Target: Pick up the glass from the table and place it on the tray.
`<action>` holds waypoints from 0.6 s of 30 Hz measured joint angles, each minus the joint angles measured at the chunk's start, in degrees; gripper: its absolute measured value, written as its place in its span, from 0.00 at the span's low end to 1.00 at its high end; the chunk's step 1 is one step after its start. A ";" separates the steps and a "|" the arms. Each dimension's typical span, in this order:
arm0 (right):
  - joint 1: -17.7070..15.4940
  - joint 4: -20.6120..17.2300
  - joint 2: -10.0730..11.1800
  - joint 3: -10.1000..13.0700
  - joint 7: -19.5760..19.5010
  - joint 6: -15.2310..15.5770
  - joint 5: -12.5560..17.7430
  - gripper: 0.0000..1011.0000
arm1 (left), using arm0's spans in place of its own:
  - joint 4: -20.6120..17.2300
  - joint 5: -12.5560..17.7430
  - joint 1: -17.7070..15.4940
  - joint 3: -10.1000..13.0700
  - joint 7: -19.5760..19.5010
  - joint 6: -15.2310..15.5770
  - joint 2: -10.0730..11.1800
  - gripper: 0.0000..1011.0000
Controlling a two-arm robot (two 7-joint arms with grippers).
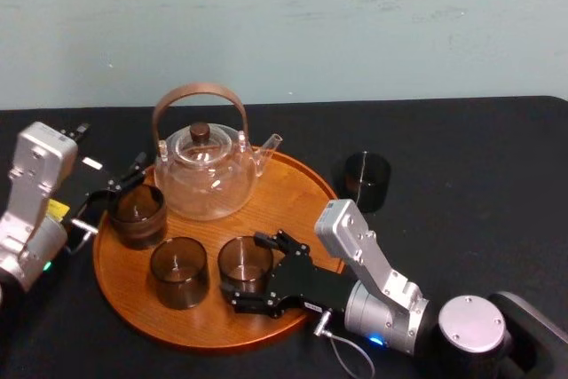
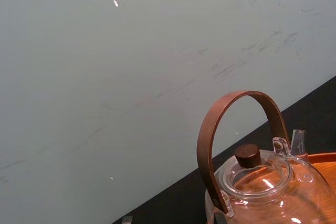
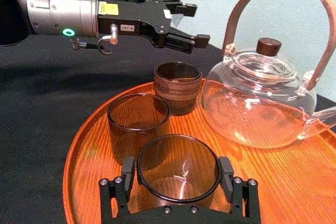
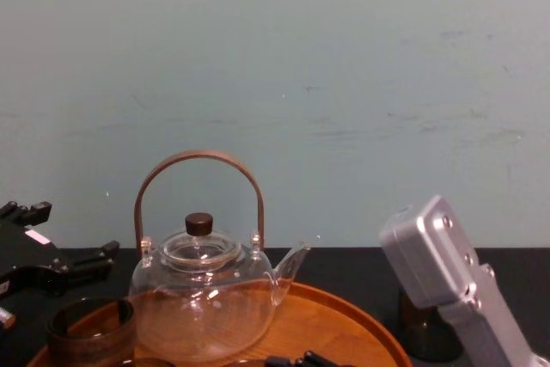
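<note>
A dark glass [image 1: 366,181] stands on the black table just right of the round wooden tray [image 1: 293,193]. My right gripper [image 1: 248,271] is open around another smoky glass [image 3: 177,174] that stands on the tray's near side, one pad on each side of it. Two more glasses [image 1: 136,215] [image 1: 178,271] rest on the tray's left part. My left gripper [image 1: 111,197] hovers open at the tray's left edge, just behind the leftmost glass [image 3: 177,85], holding nothing.
A clear glass teapot [image 1: 206,175] with a curved brown handle fills the tray's back half, close to the glasses. The black table [image 1: 479,157] stretches away to the right. A pale wall closes the back.
</note>
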 joint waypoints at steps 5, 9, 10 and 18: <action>-0.34 -0.70 0.46 0.16 0.49 -1.02 0.45 0.99 | 0.00 0.00 0.00 0.00 0.00 0.00 0.00 0.99; -0.82 -1.99 1.07 0.38 0.62 -1.72 0.68 0.99 | 0.00 0.00 0.00 0.00 0.00 0.00 0.00 0.99; -0.92 -2.30 1.20 0.44 0.63 -1.83 0.74 0.99 | 0.00 0.00 0.00 0.00 0.00 0.00 0.00 0.99; -2.25 -5.67 2.59 1.52 0.51 -2.87 1.53 0.99 | 0.00 0.00 0.00 0.00 0.00 0.00 0.00 0.99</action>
